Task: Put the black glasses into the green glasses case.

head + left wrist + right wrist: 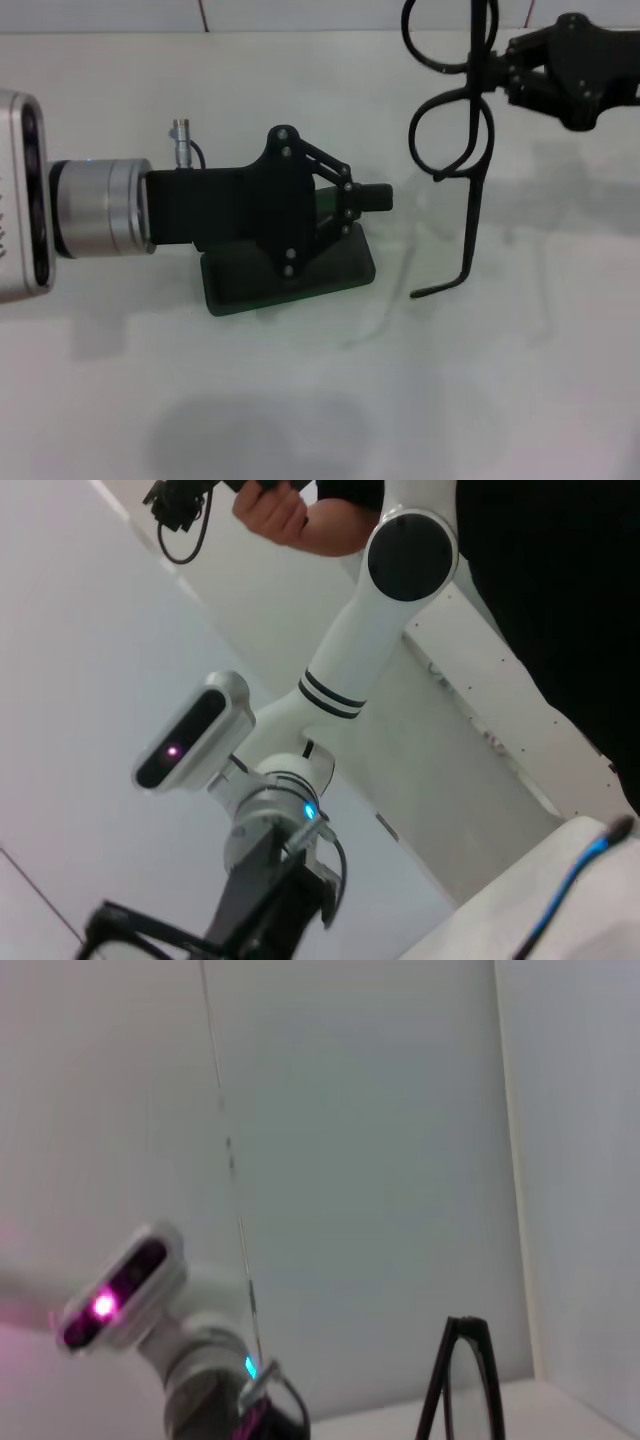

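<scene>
You're mid-carry — right gripper (500, 72) pinching the black glasses (455, 130) at 1 o'clock, left gripper (375, 198) seemingly pressed together over the green glasses case (290, 280) — open it next.

White robot arm (350, 680), black glasses (120, 925), human hand (272, 515)

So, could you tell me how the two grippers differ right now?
The right gripper is raised at the far right and shut on the black glasses, which dangle from it. The left gripper is held high over the green glasses case, its fingers together and holding nothing. Both are black.
</scene>
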Available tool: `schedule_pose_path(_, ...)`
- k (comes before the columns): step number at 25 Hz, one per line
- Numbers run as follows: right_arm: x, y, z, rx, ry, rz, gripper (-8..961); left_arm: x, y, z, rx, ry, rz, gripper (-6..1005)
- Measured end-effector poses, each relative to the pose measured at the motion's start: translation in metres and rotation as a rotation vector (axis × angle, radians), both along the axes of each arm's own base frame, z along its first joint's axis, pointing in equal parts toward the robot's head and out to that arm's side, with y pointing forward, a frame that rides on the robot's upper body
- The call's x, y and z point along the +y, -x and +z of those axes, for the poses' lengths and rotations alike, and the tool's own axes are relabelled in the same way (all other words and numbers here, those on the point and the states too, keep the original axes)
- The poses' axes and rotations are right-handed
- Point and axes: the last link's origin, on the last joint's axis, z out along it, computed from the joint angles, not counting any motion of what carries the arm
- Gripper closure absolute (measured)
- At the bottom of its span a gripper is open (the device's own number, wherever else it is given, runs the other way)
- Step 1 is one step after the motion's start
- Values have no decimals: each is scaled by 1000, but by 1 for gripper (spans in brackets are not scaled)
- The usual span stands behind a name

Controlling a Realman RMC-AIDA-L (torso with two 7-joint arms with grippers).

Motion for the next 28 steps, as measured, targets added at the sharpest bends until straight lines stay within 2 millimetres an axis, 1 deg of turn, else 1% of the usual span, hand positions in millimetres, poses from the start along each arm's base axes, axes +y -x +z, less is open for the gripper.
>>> schedule_pose_path(10,6,14,3,116,8,-64,915,-2,3,0,-3,-2,12,1000)
schedule_pose_path(18,23,14,-15,132,-43,-212,915,-5,2,-1,-6,13,2,1000)
schedule_pose_path(24,24,22,-25,134,-28,-214,915,-6,1,-2,-11,23,-7,1000)
schedule_pose_path(28,23,22,-28,124,-19,-210,915,-6,-1,-2,-16,25,-14,1000)
